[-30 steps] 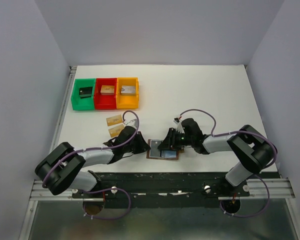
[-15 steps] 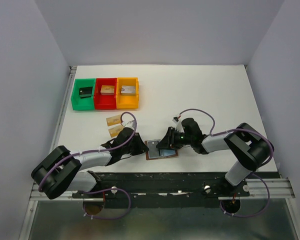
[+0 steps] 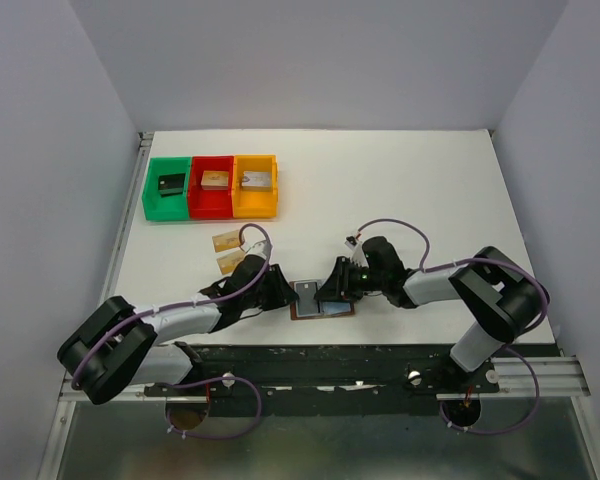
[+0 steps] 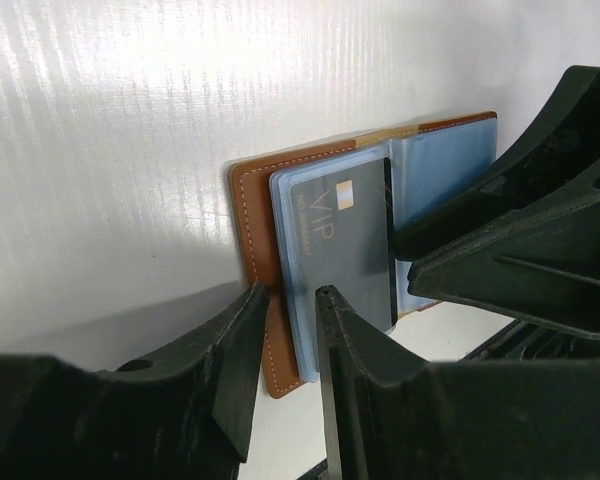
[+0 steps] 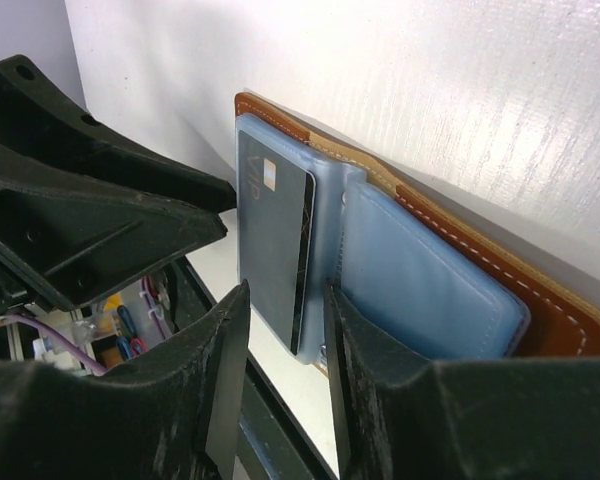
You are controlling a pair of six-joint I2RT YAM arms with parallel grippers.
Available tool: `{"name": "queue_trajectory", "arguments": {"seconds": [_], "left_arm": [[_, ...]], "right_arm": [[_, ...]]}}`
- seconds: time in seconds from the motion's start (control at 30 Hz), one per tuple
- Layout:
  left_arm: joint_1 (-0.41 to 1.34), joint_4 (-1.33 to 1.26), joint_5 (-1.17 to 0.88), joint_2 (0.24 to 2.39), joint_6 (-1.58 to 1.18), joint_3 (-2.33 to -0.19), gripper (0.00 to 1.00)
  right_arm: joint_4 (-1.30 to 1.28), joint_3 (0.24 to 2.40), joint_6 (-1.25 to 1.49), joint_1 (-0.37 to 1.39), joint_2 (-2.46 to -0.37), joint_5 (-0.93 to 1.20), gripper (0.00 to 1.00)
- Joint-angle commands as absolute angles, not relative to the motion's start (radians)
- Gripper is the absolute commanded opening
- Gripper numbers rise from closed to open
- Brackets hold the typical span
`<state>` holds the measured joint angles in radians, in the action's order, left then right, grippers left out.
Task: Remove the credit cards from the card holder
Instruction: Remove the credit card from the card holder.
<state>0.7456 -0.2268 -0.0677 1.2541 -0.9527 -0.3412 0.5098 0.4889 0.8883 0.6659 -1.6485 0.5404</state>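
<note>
Beyond the card holder (image 3: pixel 323 299) lie 2 credit cards (image 3: pixel 228 241) and 3 bins (image 3: pixel 211 212)

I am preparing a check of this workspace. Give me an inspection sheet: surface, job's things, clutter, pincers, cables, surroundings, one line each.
Surface: white table.
Job's things: brown card holder lies open; one dark card marked VIP sits in its pocket; two tan cards lie on the table, apart.
Clutter: green bin, red bin and orange bin in a row, one block in each.
Pincers: left pincer and right pincer straddle the holder from opposite sides, jaws apart; grip unclear.
Cables: purple cables loop over both arms.
Surroundings: pale walls; metal rail at the near edge.
</note>
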Motion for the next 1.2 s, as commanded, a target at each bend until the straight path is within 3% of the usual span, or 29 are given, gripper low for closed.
{"name": "queue_trajectory", "arguments": {"seconds": [0.0,0.27,0.6,0.93,1.17], "left_arm": [[0.746,-0.179,-0.025,1.232,-0.934,-0.348,0.43],[0.747,-0.147,-0.009,1.184,-0.917,-0.351,0.46],[0.746,-0.175,-0.009,1.220,-0.923,-0.351,0.36],[0.746,-0.209,-0.024,1.138,-0.919,-0.347,0.31],[0.746,-0.278,-0.081,1.218,-0.917,-0.344,0.29]], "right_arm": [[0.436,0.500,0.841,0.664,-1.634,0.514,0.44],[0.411,0.495,0.838,0.666,-1.583,0.492,0.46],[0.279,0.552,0.793,0.669,-1.459,0.486,0.47],[0.276,0.584,0.776,0.678,-1.551,0.531,0.46],[0.319,0.575,0.784,0.677,-1.611,0.535,0.47]]}}
